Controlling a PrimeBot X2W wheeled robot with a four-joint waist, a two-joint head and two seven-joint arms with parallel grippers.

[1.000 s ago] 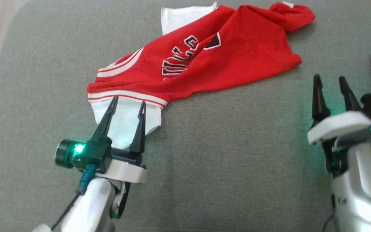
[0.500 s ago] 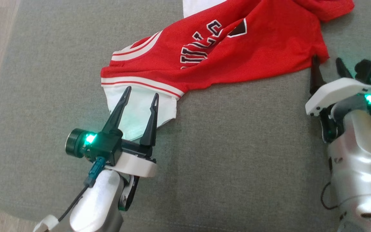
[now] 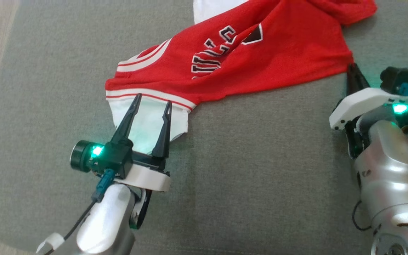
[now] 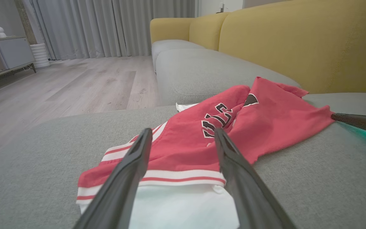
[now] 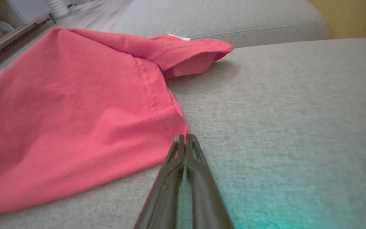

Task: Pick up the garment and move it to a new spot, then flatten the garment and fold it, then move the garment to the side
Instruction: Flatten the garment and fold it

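Red jersey point(image 3: 260, 60) lies crumpled on grey cushion point(image 3: 260, 170). Left gripper point(image 3: 153, 99) hangs spread over its white hem. Right gripper point(image 5: 186, 137) pinches its corner.

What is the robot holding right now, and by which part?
The right hand is shut on the red garment, pinching the tip of one corner. The left hand is open and holds nothing.

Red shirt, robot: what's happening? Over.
Left claw open, over white end of red shirt. Right claw shut on its corner. Shirt crumpled on grey cushion. Nothing in the way.
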